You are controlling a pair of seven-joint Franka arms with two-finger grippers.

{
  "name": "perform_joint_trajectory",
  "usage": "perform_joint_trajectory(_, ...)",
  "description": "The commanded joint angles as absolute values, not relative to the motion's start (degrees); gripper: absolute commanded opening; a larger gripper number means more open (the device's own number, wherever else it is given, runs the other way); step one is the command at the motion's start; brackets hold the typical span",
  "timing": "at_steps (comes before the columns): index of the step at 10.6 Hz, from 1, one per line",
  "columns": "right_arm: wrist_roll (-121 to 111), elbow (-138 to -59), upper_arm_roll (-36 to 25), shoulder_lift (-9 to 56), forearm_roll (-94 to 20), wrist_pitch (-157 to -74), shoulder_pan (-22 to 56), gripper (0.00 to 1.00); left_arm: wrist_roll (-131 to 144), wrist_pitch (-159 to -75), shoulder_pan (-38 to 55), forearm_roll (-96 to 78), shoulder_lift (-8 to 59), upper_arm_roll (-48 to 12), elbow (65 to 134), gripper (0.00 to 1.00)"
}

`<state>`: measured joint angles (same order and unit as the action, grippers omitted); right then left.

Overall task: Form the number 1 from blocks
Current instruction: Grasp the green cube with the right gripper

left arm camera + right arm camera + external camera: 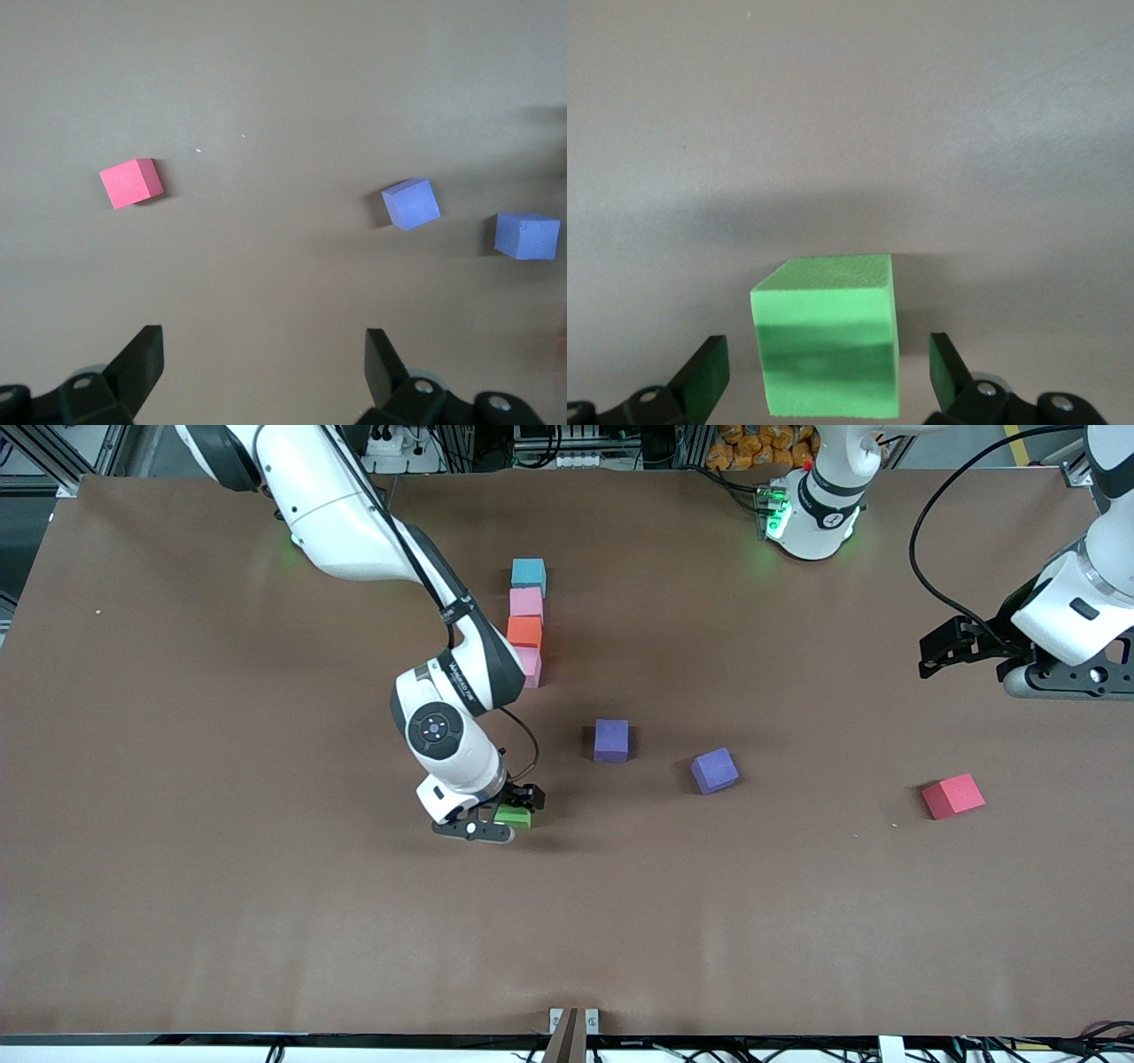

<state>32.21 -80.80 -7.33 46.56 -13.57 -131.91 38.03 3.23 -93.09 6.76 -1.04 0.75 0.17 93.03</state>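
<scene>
The right gripper (507, 812) was low at the table (266, 921), its fingers spread on either side of the green block (827, 335) without touching it. That block lay nearer the front camera than the column of blue (528, 574), pink (526, 602), orange (524, 632) and pink (531, 666) blocks. The left gripper (264, 361) waited, released, over the table near the red block (131, 182) and two purple blocks (411, 203).
</scene>
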Motion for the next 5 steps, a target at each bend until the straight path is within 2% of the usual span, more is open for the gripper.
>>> perform_joint_trajectory(1, 32.87, -78.84, -8.26, 48.16, -14.15, -131.75, 38.94, 1.00, 1.76, -92.55, 6.42, -0.18, 0.00, 0.17, 92.72, 1.00)
perform_joint_trajectory(3, 32.78, -79.45, -8.26, 48.43, -14.06, -133.67, 39.20, 1.00, 1.76, -92.72, 6.42, -0.18, -0.09, 0.18, 92.72, 1.00)
perform_joint_trajectory(4, 32.78, -79.63, -8.26, 48.60, -14.06, -133.59, 39.20, 0.90, 1.76, -92.72, 6.42, -0.18, -0.17, 0.18, 92.72, 1.00)
perform_joint_trajectory(5, 32.78, -79.72, -8.26, 48.60, -14.15, -133.25, 39.03, 0.74, 1.76, -92.72, 6.42, -0.18, -0.44, 0.09, 92.81, 1.00)
